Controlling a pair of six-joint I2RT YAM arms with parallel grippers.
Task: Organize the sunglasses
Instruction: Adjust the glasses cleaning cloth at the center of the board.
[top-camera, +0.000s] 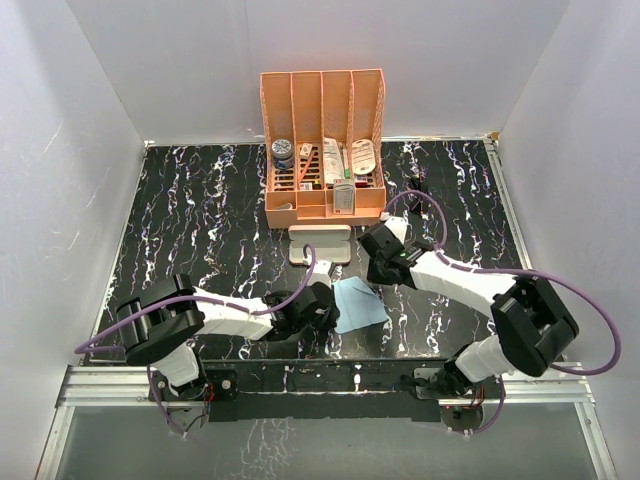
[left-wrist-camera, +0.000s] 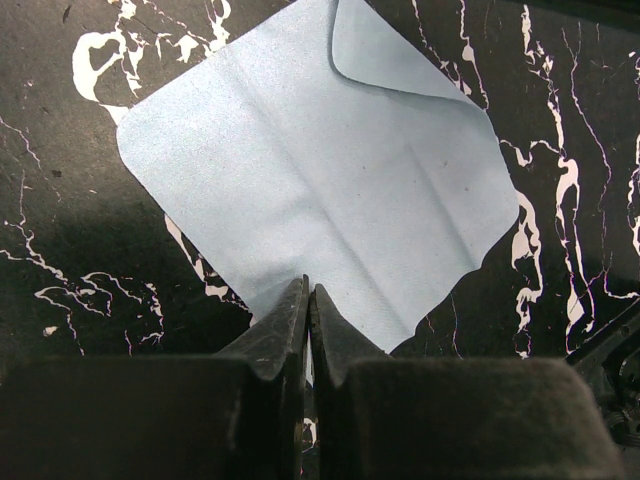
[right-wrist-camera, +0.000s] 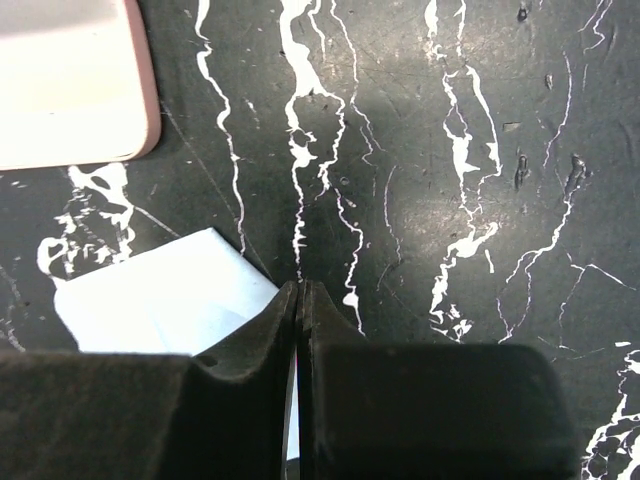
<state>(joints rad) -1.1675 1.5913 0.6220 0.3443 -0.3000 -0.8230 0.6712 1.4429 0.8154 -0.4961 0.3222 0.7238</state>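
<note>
I'm counting one pink case (top-camera: 320, 243), one blue cloth (left-wrist-camera: 320, 190), one orange organizer (top-camera: 323, 150) and two arms on the black marble table (top-camera: 180, 220). The sunglasses (top-camera: 415, 184) I'm making out only as one small dark shape in the top view, lying on the table just right of the organizer's front corner, well apart from both grippers. It's black on black and tiny from here, so I can't tell its long axis, which way it's facing, or whether the arms are folded.

The case is lying open, long side across, just in front of the organizer. The cloth is lying flat in front of the case, one corner folded over.

My left gripper (left-wrist-camera: 308, 292) is hanging with its fingers pressed together, pinching the cloth's near edge. My right gripper (right-wrist-camera: 300, 288) is pinched closed too and empty, tips over bare table just beside a cloth corner, the case up to its left.
</note>
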